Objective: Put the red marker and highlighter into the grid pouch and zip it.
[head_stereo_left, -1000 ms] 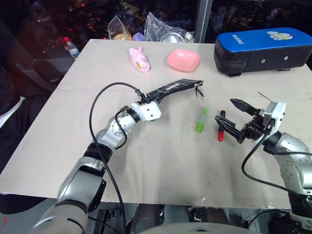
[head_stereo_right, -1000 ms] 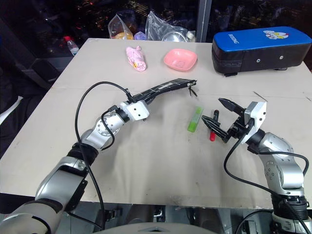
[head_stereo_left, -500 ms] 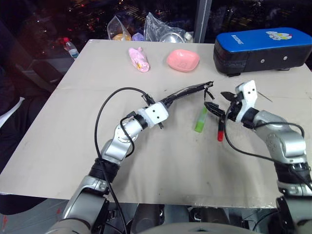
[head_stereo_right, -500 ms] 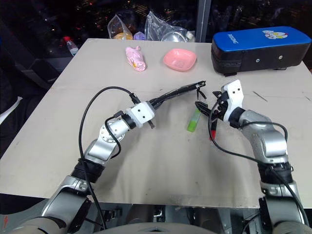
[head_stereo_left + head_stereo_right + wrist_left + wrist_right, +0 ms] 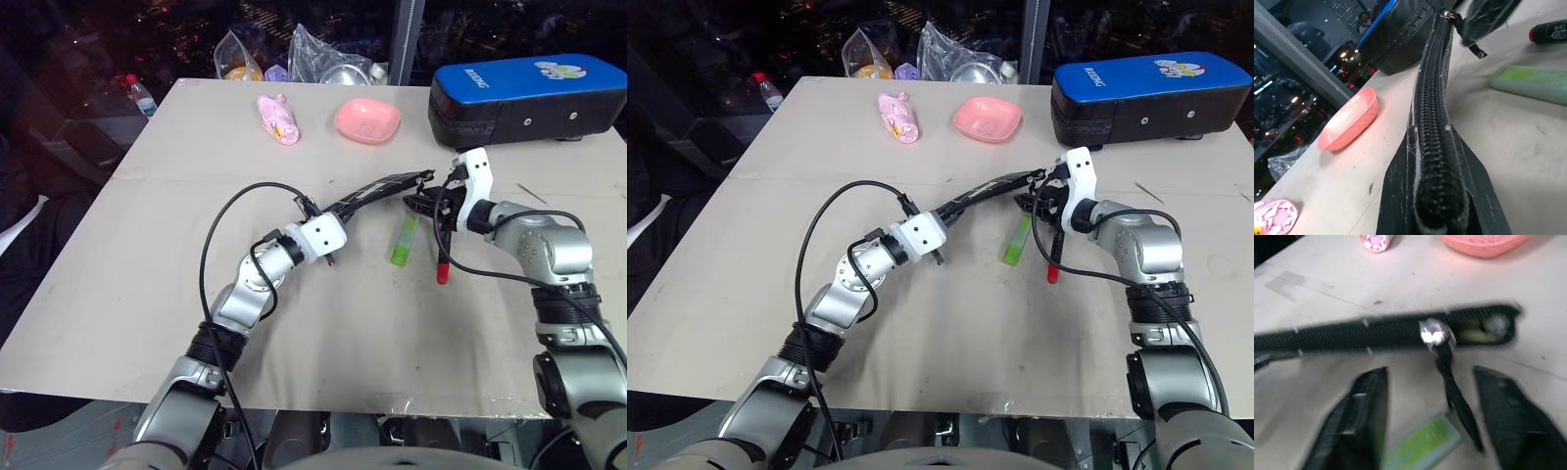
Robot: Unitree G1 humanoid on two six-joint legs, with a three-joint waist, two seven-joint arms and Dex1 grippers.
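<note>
Pink dish [image 5: 367, 119], pink toy [image 5: 279, 118], blue case [image 5: 527, 98], bags [image 5: 294, 54].

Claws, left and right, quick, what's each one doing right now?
Left claw: shut on the grid pouch, holding it edge-up.
Right claw: open, fingers either side of the zipper pull, holding nothing.

Probably a robot test room at night: 1 beige table [image 5: 118, 294] beside a dark window [image 5: 147, 29] showing city lights.
</note>
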